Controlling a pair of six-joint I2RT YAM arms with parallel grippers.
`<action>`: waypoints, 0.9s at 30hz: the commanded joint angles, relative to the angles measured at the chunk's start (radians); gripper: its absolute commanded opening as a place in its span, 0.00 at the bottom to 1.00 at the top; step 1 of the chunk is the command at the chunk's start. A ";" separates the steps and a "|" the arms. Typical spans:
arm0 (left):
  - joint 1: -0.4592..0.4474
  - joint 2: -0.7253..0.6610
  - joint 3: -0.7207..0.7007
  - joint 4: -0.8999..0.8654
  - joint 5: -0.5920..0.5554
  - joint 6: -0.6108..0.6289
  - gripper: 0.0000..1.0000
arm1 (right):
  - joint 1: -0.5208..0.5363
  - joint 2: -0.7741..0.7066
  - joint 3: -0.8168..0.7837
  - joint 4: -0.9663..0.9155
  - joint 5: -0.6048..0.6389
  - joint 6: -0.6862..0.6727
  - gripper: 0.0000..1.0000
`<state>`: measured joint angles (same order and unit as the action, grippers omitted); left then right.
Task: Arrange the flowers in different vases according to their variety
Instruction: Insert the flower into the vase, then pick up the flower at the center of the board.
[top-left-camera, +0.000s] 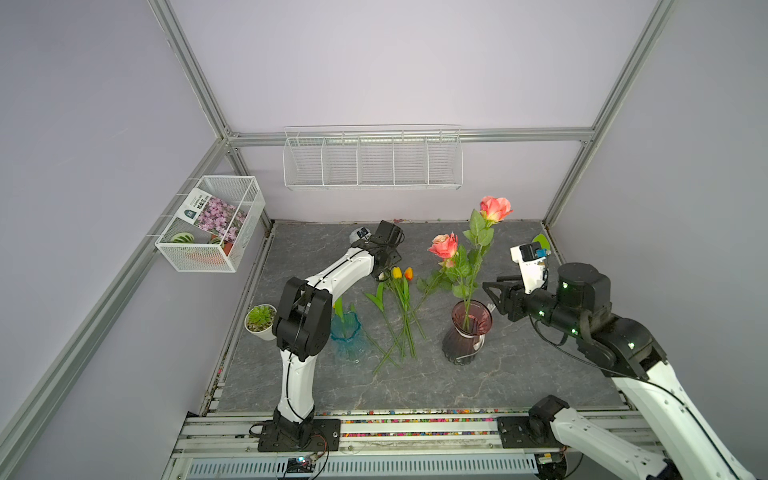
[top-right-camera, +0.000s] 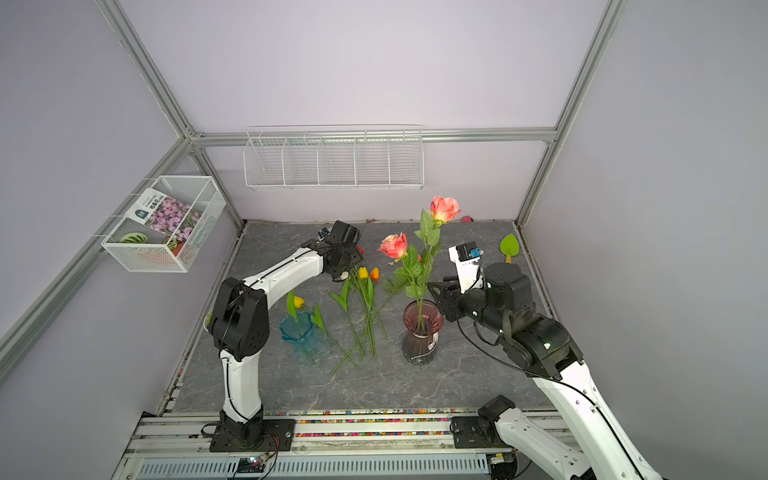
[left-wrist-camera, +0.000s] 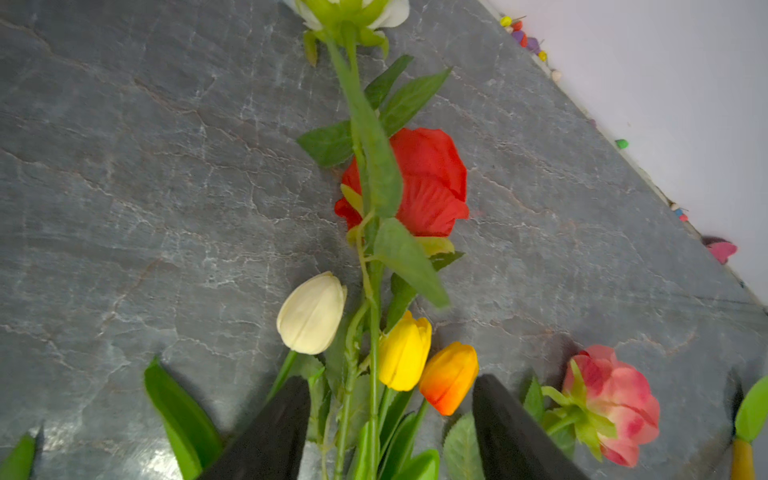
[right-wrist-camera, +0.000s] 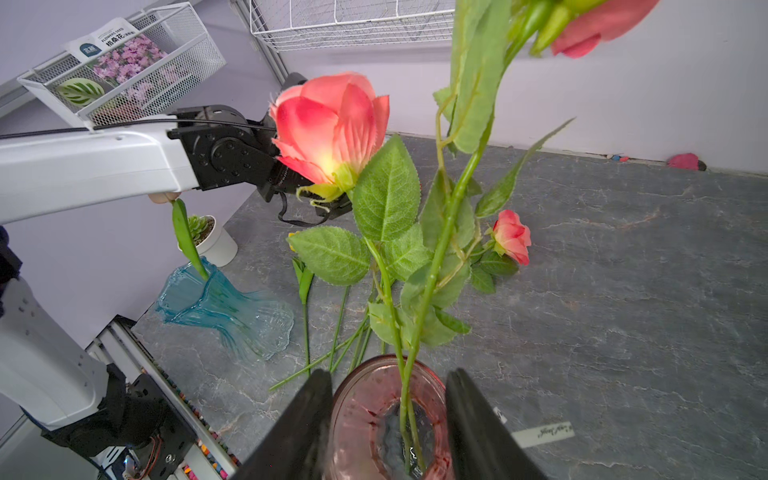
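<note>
Left gripper (left-wrist-camera: 390, 382) of mine hangs half open over the lying tulips (left-wrist-camera: 405, 351), their stems between its jaws, not gripped. My right gripper (right-wrist-camera: 389, 374) stands open at the maroon vase (right-wrist-camera: 357, 399) mouth, holding nothing; two coral roses (right-wrist-camera: 332, 129) stand in that vase.

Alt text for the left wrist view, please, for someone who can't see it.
The left claw, black jaws open, hangs over artificial flowers lying on a grey marbled tabletop, green stems between its jaws. Just ahead lie a cream tulip, a yellow tulip and an orange tulip, then a red rose; a coral-pink rose lies apart.
</note>
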<state>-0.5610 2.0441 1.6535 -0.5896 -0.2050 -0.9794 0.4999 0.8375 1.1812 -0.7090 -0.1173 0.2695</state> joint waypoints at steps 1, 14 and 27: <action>0.005 0.041 0.026 -0.032 -0.019 -0.030 0.62 | 0.006 -0.011 0.015 -0.023 0.022 0.013 0.49; 0.026 0.136 0.089 -0.005 0.001 -0.024 0.38 | 0.007 -0.032 0.025 -0.046 0.044 0.010 0.48; 0.027 0.197 0.152 -0.001 0.017 -0.001 0.31 | 0.008 -0.053 0.029 -0.070 0.056 0.011 0.48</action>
<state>-0.5365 2.2089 1.7882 -0.5800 -0.2001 -0.9913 0.4999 0.8009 1.1946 -0.7570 -0.0780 0.2729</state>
